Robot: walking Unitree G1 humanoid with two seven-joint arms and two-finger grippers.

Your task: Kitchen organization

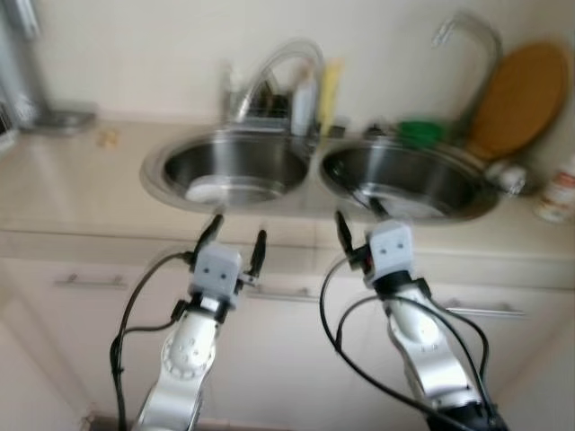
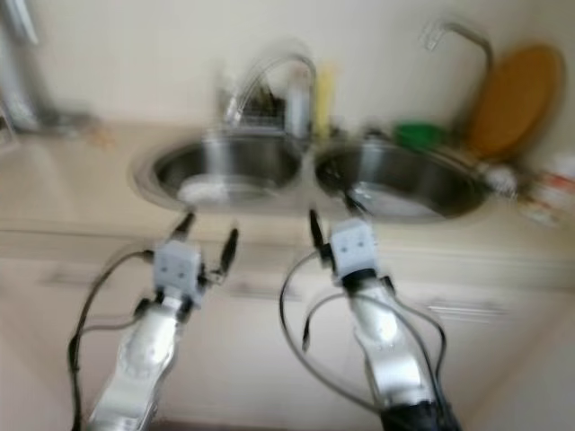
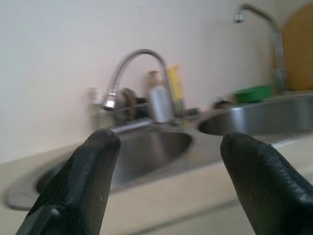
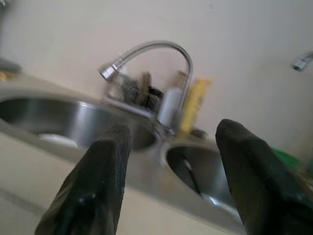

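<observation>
Sinks first: 2 round steel basins set in the beige counter [image 1: 81, 193], both just ahead of my raised grippers. Left gripper [image 1: 235, 236] is up with its jaws spread and nothing between them, aimed at the left basin [image 1: 229, 166], where a white plate [image 1: 216, 189] lies on the bottom. Right gripper [image 1: 359, 220] is up too, jaws spread and empty, fronting the right basin [image 1: 409, 180]; something white sits in there, too blurred for me to name. Beyond both sets of jaws, the arched faucet [image 3: 139, 66] stands between the basins, with a white bottle [image 3: 160, 102] and a yellow bottle [image 3: 176, 85] just beside it. Further right of my right jaws: a green bowl [image 1: 420, 132], a second tall faucet [image 1: 472, 45] and a round wooden board [image 1: 521, 97] leaning against the wall.
</observation>
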